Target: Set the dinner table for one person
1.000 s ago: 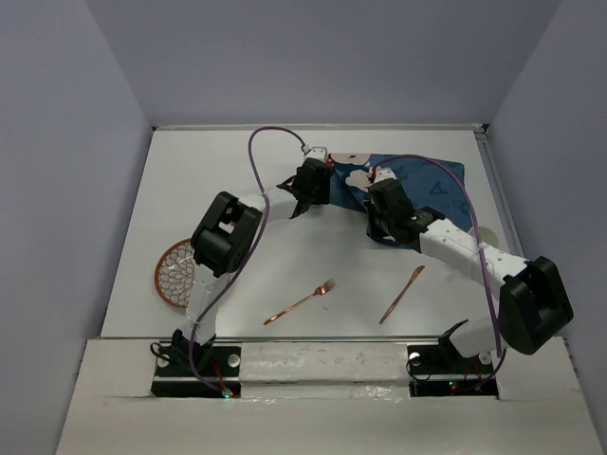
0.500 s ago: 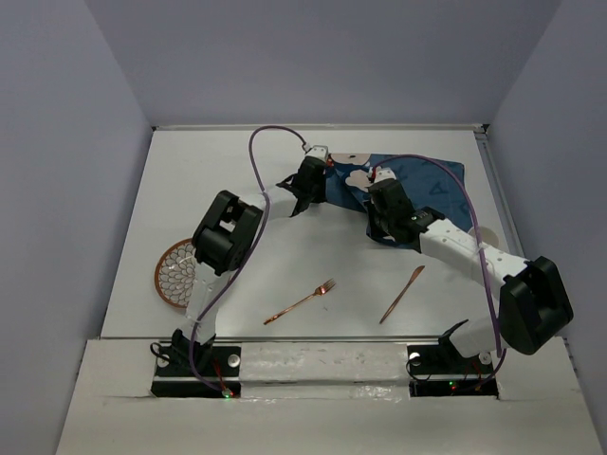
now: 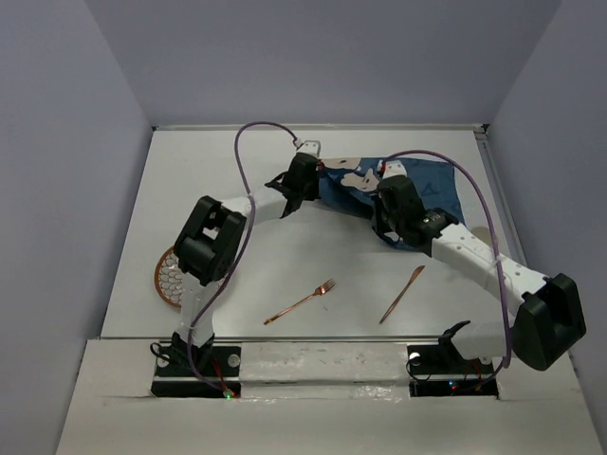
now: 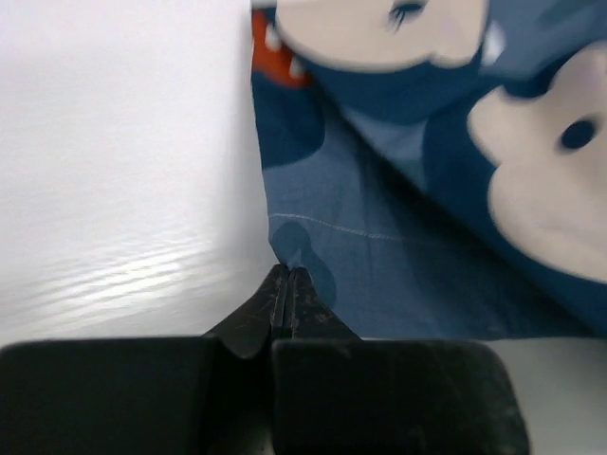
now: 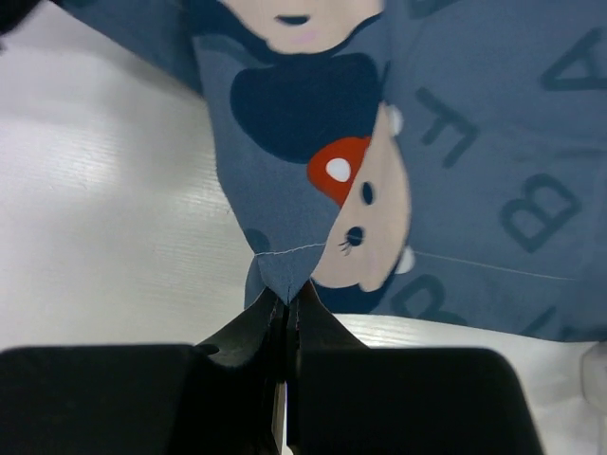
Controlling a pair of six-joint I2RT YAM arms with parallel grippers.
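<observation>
On the white dinner table a blue cloth printed with letters and bear faces lies at the back right. My left gripper is shut on its left edge. In the left wrist view the fingertips pinch a fold of the cloth just above the tabletop. My right gripper is shut on a near corner of the cloth. The right wrist view shows that corner clamped between the closed jaws.
A copper fork and a copper knife lie near the front edge between the arm bases. A round copper-rimmed plate sits at the front left, partly hidden by the left arm. A pale round item peeks out beside the right arm.
The left gripper has closed on the cloth's left edge. Both arms shifted, the left elbow leftward and the right elbow rightward. The cloth's left part is now bunched between them.
</observation>
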